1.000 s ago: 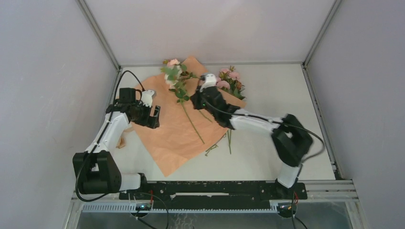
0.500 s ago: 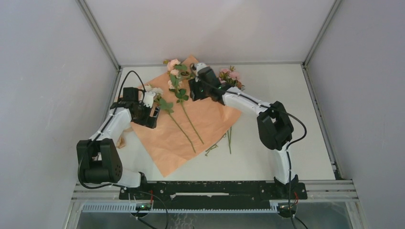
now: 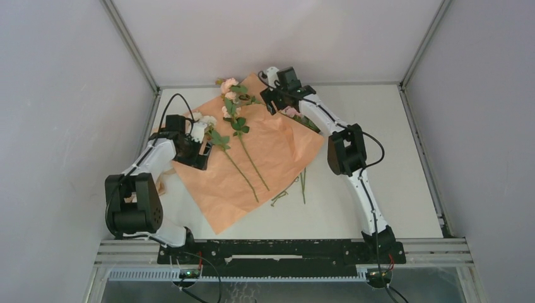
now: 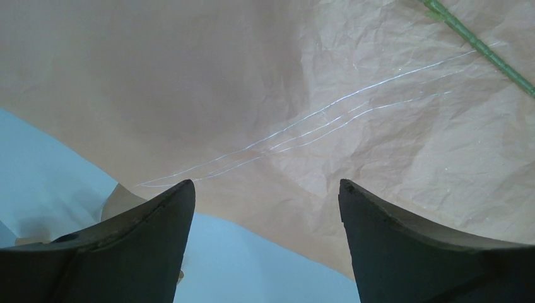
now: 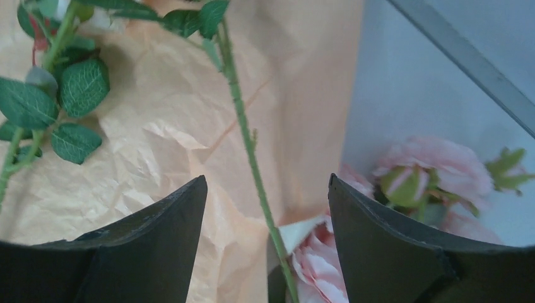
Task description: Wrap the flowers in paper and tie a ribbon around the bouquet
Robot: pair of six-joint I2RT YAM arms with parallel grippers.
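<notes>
A big, crinkly sheet of tan wrapping paper [image 3: 271,167] lies flat on the white table [image 3: 391,158], with thin green stems [image 3: 302,186] sticking out at its near right edge. The left gripper [image 4: 265,189] hangs over the paper's left edge, its jaws wide apart and empty. Two long-stemmed pink flowers [image 3: 235,123] with green leaves lie on the paper. At the far corner the right gripper [image 5: 266,183] hangs over one stem, jaws apart and empty, with more pink blooms [image 5: 435,167] just off the paper.
</notes>
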